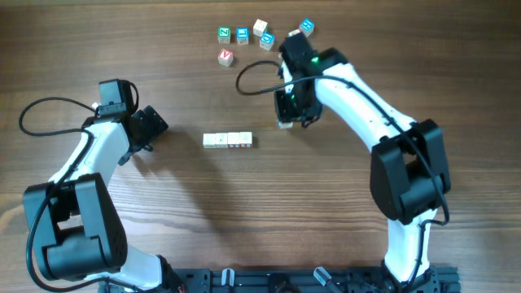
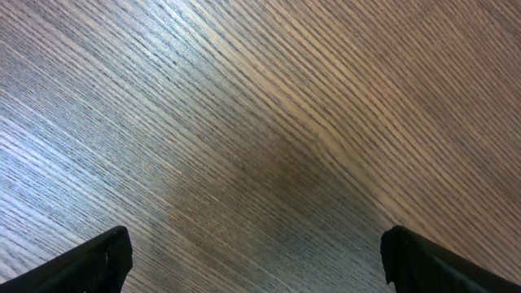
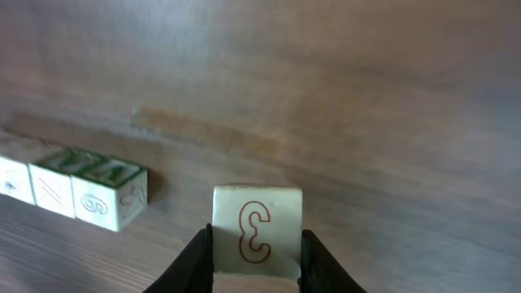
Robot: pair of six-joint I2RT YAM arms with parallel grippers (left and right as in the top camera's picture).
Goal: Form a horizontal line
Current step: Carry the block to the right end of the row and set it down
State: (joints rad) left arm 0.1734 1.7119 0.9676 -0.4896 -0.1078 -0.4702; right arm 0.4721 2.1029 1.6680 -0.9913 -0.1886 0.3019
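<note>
Bare counter point(image 1: 326, 203) separates the cube row point(image 1: 227, 140) from your right hand point(image 3: 257, 264), clamped on the 3 cube point(image 3: 256, 220); your left hand point(image 2: 256, 264) gapes wide, empty.

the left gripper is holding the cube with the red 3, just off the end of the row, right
No, the right gripper holds the cube with the red 3, just off the end of the row; the right wrist view shows it. The left gripper is open and empty.
</note>
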